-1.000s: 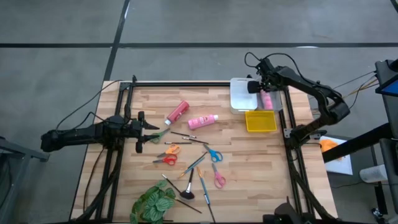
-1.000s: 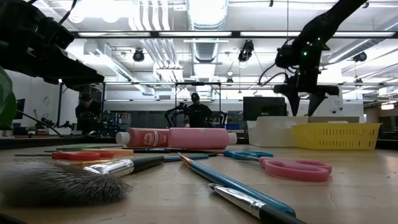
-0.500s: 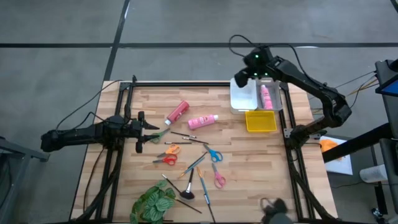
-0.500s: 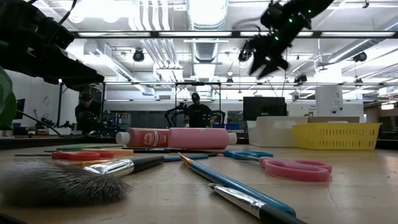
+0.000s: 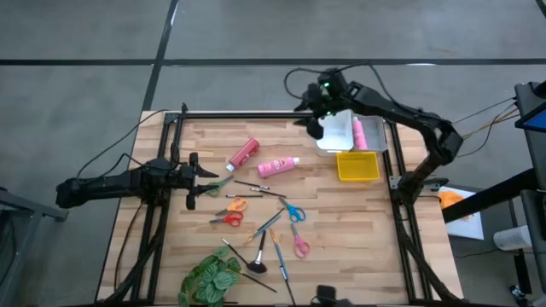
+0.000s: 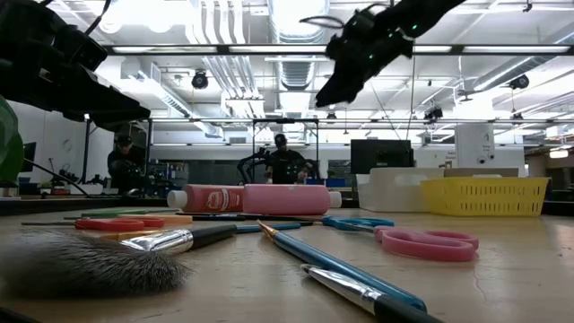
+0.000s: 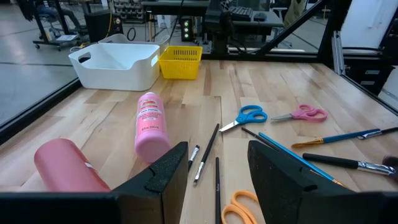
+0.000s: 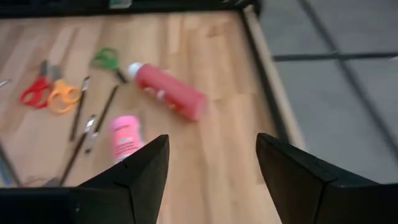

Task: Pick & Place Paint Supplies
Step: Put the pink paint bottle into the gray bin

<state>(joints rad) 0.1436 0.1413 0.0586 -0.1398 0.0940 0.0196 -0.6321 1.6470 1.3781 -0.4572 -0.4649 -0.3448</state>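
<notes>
both jaws open and empty, two pink tubes [image 5: 259, 159] on table [image 5: 341, 222], one tube [image 5: 359, 134] in grey bin [image 5: 334, 135]

One pink tube [image 5: 362, 134] lies upper right, two tubes [image 5: 242, 154] upper centre, with brushes [image 5: 278, 253] and scissors [image 5: 294, 211] scattered below centre.

Evenly and brightly lit from above in the high view, with only short, soft shadows on the wooden table [image 5: 341, 213]. Strongly backlit in the low view: glaring ceiling light strips [image 6: 296, 49] wash out the upper part and turn the right arm [image 6: 377, 40] into a dark, motion-smeared silhouette. Nearest brush [image 6: 99, 260] soft and out of focus there. Clear and sharp in the left wrist view. Blurred throughout in the right wrist view, including the red tube [image 8: 168, 90].
</notes>
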